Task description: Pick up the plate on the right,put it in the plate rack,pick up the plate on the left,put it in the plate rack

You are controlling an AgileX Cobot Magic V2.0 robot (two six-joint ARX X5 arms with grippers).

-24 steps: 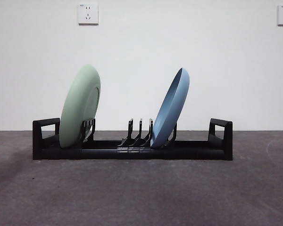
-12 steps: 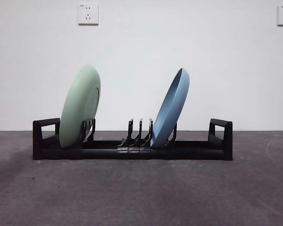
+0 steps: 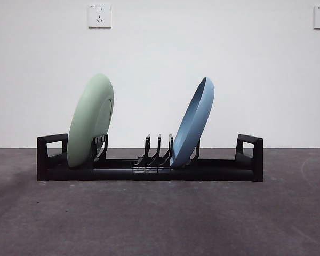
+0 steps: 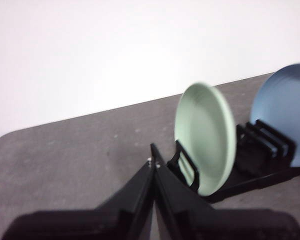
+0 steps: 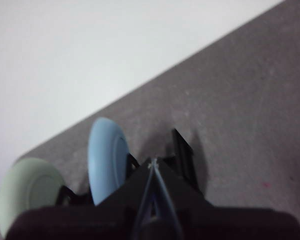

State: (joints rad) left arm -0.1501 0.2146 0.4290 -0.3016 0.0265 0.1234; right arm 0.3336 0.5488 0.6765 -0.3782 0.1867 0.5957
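Note:
The black plate rack (image 3: 149,170) lies across the table with a square loop handle at each end. A pale green plate (image 3: 90,120) stands tilted in its left slots, and a blue plate (image 3: 193,122) leans in slots right of the middle. From the left wrist view, the green plate (image 4: 205,137) and blue plate (image 4: 282,107) stand in the rack (image 4: 262,150), beyond my left gripper (image 4: 152,162), which is shut and holds nothing. My right gripper (image 5: 152,165) is shut and empty, back from the blue plate (image 5: 106,157) and green plate (image 5: 27,192). Neither arm appears in the front view.
A white wall with two power sockets (image 3: 99,15) rises behind the dark grey table (image 3: 160,218). The rack's middle dividers (image 3: 159,149) hold nothing.

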